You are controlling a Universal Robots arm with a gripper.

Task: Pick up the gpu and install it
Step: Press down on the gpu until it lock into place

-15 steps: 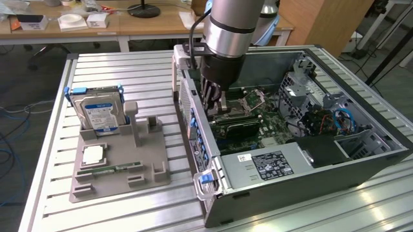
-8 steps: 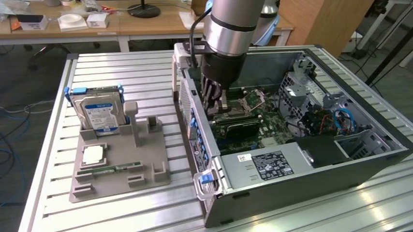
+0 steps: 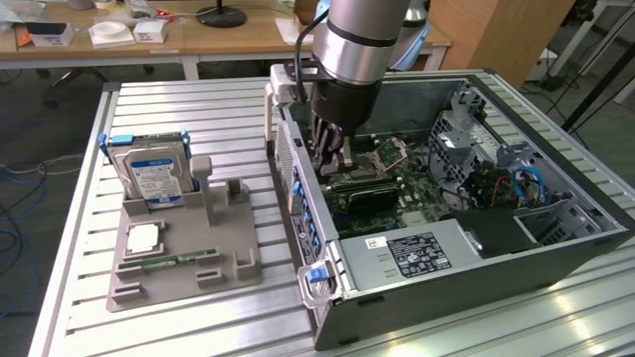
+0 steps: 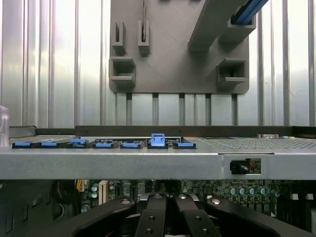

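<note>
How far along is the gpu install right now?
Done: the gpu looks to be off the gray holder, whose upright slots beside the hard drive stand empty. It lies inside the case over the motherboard. In hand: the jaws are shut, low in the case right at the card. Left: whether it is fully seated cannot be told.
</note>
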